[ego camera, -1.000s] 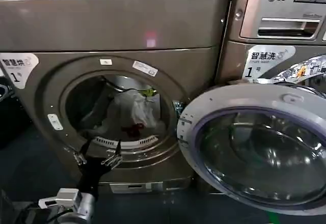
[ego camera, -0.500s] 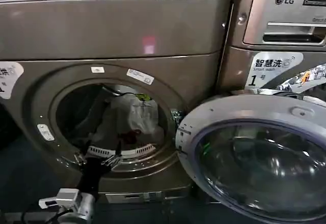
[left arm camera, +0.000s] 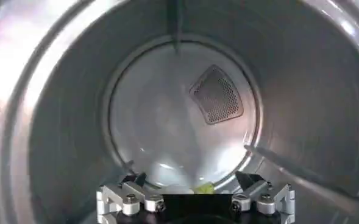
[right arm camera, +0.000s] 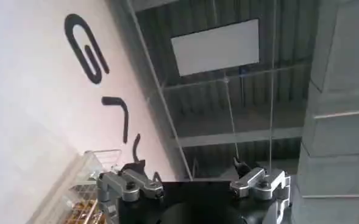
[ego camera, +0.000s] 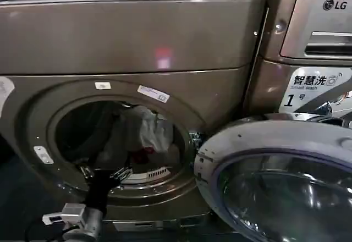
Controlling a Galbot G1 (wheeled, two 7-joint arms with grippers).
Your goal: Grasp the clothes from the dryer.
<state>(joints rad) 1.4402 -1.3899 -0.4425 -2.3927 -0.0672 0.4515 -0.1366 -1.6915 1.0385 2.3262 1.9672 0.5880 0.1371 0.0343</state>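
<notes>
While clothes (ego camera: 144, 135) fill the dryer (ego camera: 132, 38), left end effector (ego camera: 104, 174) gapes.

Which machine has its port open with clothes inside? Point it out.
The dryer on the left: its round port shows the clothes, and the left gripper is at its lower rim. The LG machine shows only its panel.

My view: dryer (ego camera: 137, 38) with round port open, drum holding clothes (ego camera: 144, 135), pale fabric heaped toward back, dark red piece (ego camera: 144, 155) low in front. Green bit, I think, at drum floor (left arm camera: 203, 189).
</notes>
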